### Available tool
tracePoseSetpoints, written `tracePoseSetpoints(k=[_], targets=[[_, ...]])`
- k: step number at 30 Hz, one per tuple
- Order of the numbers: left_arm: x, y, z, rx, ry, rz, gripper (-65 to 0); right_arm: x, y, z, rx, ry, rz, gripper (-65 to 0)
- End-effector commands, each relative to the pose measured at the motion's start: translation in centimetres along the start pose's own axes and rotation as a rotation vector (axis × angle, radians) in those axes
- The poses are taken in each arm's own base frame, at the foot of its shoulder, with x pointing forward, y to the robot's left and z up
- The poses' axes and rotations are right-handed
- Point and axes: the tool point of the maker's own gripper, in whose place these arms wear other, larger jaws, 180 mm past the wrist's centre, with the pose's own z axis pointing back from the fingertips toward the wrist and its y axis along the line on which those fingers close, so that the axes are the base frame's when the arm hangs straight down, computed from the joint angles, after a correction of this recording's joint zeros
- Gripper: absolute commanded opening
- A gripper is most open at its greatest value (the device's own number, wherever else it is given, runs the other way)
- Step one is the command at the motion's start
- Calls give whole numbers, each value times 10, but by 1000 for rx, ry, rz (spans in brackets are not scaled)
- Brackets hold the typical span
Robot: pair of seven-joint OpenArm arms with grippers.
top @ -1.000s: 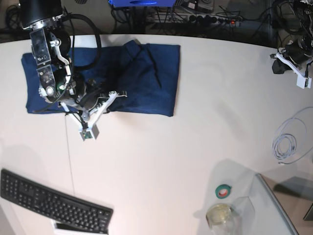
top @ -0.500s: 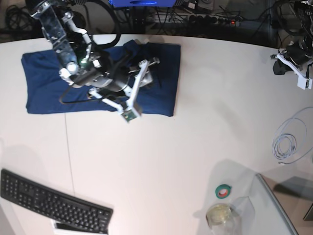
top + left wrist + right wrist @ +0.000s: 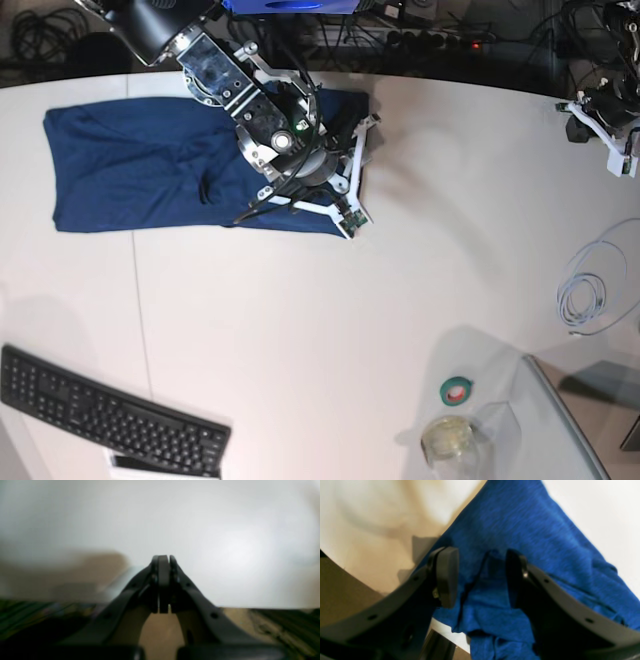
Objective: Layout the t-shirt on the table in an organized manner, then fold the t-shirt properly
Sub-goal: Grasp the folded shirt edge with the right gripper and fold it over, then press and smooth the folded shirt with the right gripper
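Note:
The dark navy t-shirt (image 3: 130, 165) lies spread in a long band on the white table (image 3: 300, 330) at the back left. My right gripper (image 3: 362, 171) hovers over the shirt's right end with its black fingers spread. In the right wrist view this gripper (image 3: 481, 577) is open, with a raised crease of the blue t-shirt (image 3: 520, 530) between the pads and nothing clamped. My left gripper (image 3: 612, 150) sits at the far right edge of the table, away from the shirt. Its jaws (image 3: 163, 560) are pressed together with nothing in them.
A black keyboard (image 3: 110, 420) lies at the front left. A green tape roll (image 3: 457, 390), a glass jar (image 3: 450, 440) and a clear box (image 3: 570, 430) stand at the front right. A white cable coil (image 3: 590, 290) lies at the right edge.
My right arm has swept from the shirt's front left edge across to its right end, and its gripper has opened. The left arm has stayed put.

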Motion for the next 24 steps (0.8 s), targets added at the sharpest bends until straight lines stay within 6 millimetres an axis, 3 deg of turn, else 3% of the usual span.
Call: tracePoseSetpoints(k=[1, 10, 11, 14, 16, 19, 24], targets=[[10, 3, 3, 8, -31, -13, -650, 15, -3, 4, -9, -44, -14, -372], [10, 3, 2, 13, -26, -19, -650, 6, -16, -6, -62, -8, -58, -383], [13, 3, 2, 13, -34, -19, -650, 8, -17, -6, -64, -16, -59, -407], [16, 3, 1, 13, -39, -18, -650, 3, -18, -10, -66, -2, -59, -560], [18, 3, 1, 13, -43, -18, -650, 3, -17, -8, -63, -3, -61, -600], [18, 3, 1, 14, -43, -19, -650, 8, -12, 2, -49, -37, -79, -608], [19, 3, 1, 13, -45, -18, -650, 3, -38, 34, -80, -74, -189, -618]])
